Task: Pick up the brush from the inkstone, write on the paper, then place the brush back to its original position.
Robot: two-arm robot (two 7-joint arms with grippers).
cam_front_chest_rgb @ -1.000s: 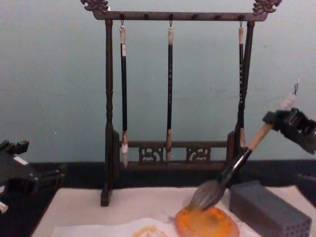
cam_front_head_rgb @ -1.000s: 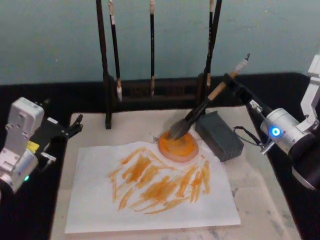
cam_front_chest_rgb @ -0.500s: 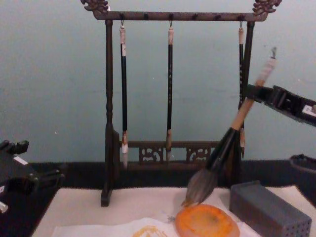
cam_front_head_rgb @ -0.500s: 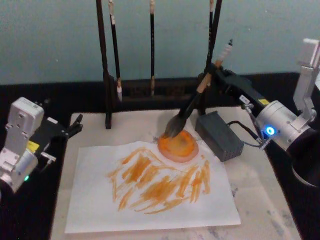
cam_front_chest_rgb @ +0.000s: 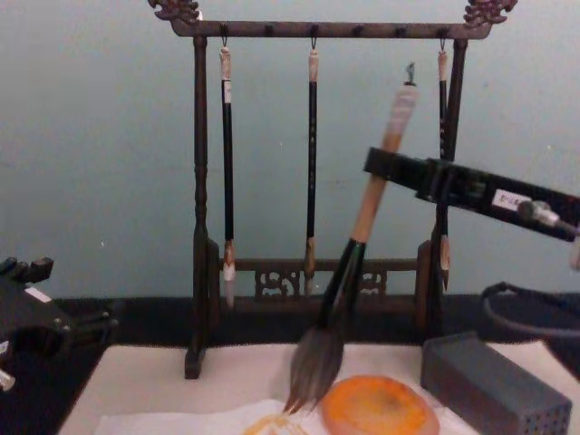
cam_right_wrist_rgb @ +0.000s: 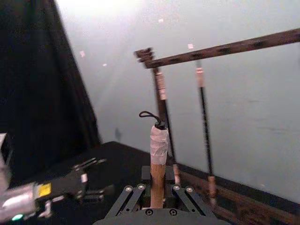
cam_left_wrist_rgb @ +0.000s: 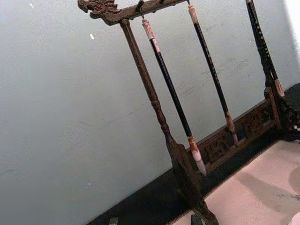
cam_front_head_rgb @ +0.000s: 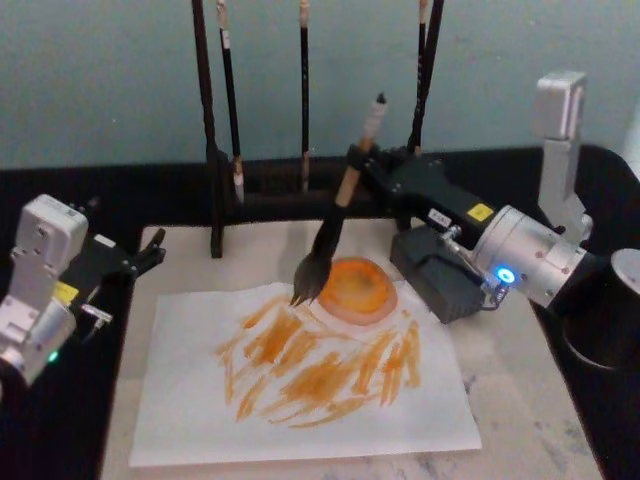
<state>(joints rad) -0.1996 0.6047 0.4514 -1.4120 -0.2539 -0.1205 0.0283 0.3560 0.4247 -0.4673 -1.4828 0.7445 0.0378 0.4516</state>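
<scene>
The brush (cam_front_head_rgb: 338, 205) is being gripped by the right gripper (cam_front_head_rgb: 358, 162), closed on the wooden handle below the white cap. Since a moment ago it is being lifted off the round orange dish (cam_front_head_rgb: 358, 290) and turned nearly upright. Its bushy bristles are being brought to the far edge of the thin paper (cam_front_head_rgb: 200, 400), so writing is probably being started. The left gripper (cam_front_head_rgb: 150, 252) is being kept parked beside the left edge of the mat (cam_front_head_rgb: 510, 390).

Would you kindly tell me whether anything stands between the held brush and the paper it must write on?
Nothing visible does. The right gripper holds the brush tilted, bristles hanging at the edge of the paper beside the inkstone; the sheet lies unobstructed. The left gripper sits parked far left.
</scene>
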